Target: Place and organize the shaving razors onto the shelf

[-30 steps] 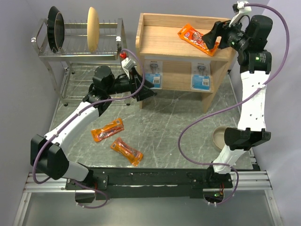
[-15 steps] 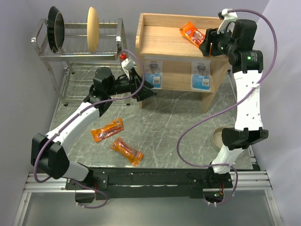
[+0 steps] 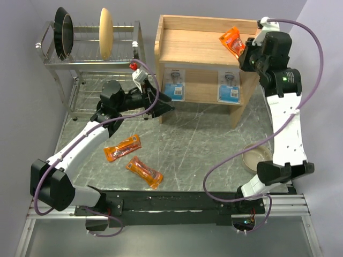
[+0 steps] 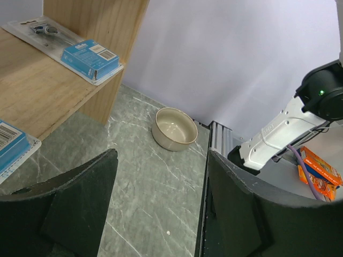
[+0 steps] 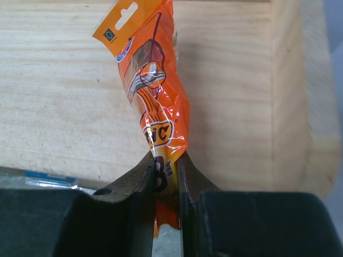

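Now right claw (image 5: 166, 160) pinching orange packet (image 5: 155, 101), raised off shelf (image 3: 187, 48); left claw (image 4: 161, 160) spread, unmoved.

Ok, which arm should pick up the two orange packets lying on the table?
Left. The left tool is open and empty, and both orange packets lie on its side of the table. The right tool is clamped on a third packet over the shelf top tier, so it's busy.
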{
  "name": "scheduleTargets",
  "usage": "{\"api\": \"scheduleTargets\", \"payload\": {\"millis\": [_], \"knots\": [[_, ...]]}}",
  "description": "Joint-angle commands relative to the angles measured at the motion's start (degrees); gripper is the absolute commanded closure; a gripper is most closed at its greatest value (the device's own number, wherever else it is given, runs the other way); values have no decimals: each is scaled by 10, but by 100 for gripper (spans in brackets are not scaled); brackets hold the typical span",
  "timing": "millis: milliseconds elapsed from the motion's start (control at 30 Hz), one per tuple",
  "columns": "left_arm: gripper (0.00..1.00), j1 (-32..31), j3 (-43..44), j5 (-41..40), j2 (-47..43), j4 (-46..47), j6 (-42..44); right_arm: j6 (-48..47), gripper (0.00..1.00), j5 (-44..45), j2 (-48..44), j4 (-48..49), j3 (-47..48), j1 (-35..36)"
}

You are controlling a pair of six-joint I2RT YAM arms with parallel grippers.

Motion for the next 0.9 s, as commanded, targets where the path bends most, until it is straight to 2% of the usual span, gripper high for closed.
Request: {"api": "scheduleTargets", "payload": {"millis": [0,267,400,567,700,767,833,867], "knots": [[26,1,-3,-6,-16,34,-13,62,87,72,-28,-24,-15,-3],[26,1,11,-9,-3,12,-7,144,87,50,-15,-26,0,-56],[26,1,22,-11,5,-11,13,173,87,1,-6,-17,-14,-61],[25,1,36,-12,16,-33,27,180,84,-48,30,-8,18,-61],[25,1,48,-12,28,-42,36,217,70,-29,61,-13,55,-61],[25,1,55,-12,32,-49,39,226,58,-28,66,-12,64,-61],[25,0,59,-12,36,-52,42,236,53,-39,66,-8,58,-61],[25,0,62,-12,37,-53,42,238,41,-57,63,-6,53,-61]]}}
